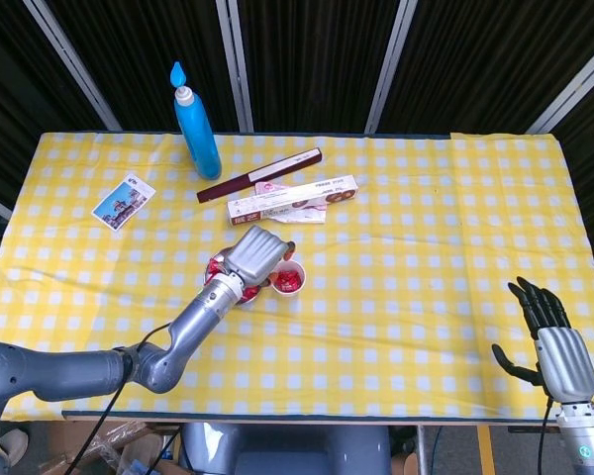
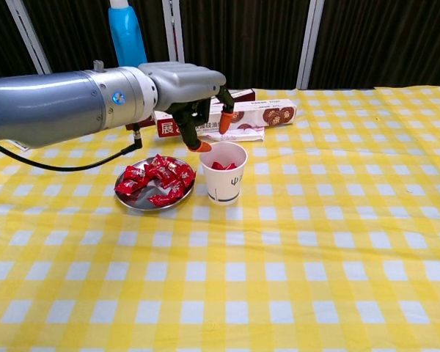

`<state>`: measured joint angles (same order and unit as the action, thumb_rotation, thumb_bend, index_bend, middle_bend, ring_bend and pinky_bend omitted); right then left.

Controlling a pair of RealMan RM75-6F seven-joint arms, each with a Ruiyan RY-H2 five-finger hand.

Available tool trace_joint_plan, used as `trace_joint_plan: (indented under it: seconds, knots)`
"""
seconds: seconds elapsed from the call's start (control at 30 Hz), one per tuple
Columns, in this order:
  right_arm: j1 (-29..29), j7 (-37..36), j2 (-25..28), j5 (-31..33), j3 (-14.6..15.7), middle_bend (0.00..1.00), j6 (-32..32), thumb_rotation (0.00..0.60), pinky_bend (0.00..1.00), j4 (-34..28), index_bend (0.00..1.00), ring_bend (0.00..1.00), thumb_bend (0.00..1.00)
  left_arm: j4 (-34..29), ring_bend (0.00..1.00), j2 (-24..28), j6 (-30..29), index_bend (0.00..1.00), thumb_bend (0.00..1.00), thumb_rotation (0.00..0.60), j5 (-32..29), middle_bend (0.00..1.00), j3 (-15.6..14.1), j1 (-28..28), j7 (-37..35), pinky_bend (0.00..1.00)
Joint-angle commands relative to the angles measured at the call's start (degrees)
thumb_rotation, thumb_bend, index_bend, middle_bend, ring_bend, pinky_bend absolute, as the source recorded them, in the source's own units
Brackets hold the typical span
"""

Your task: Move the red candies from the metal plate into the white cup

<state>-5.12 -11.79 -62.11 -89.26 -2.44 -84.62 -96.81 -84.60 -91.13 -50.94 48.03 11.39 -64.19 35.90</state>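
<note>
So the left hand is hovering up over the gap between the metal plate and the white cup, middle-left of the chest view, fingers loosely spread and pointing down with nothing in them. Its orange fingertips hang just above the cup's left rim, not touching it. The red candies are mostly piled on the plate, below and left of those fingers, and a few more sit down inside the cup. Plate and cup are right beside each other on the yellow checkered tablecloth. From the head view the left hand covers part of the plate. The right hand is way off at the lower right of that view, fingers apart, holding nothing.
</note>
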Motion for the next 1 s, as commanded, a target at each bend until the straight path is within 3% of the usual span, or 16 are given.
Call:
trace_joint_plan:
  seconds: [0.03,0.27,0.5,1.0]
  knots:
    - [-0.01,0.03,-0.04,-0.01,0.03,0.00,0.05,0.600,0.00,0.04,0.00,0.00,0.39,-1.85,0.97,2.25,-0.90,0.44,0.32,0.600,0.19,0.93,-0.51,1.45,-0.94,1.00]
    - [-0.02,0.45,-0.20,0.00,0.05,0.00,0.08,0.600,0.00,0.06,0.00,0.00,0.39,-2.98,0.97,6.07,0.27,0.44,0.25,0.600,4.38,0.93,-4.96,4.86,-3.82,1.00]
    - [-0.03,0.64,-0.31,0.24,0.00,0.00,0.19,0.600,0.00,0.10,0.00,0.00,0.39,-0.32,0.97,5.37,2.10,0.44,0.25,0.600,6.68,0.93,-8.30,6.86,-5.63,1.00]
    - [-0.11,0.27,-0.19,0.13,0.03,0.00,0.31,0.600,0.00,-0.01,0.00,0.00,0.39,5.36,0.97,0.40,4.46,0.45,0.25,0.600,3.82,0.93,-8.62,7.02,-4.07,1.00]
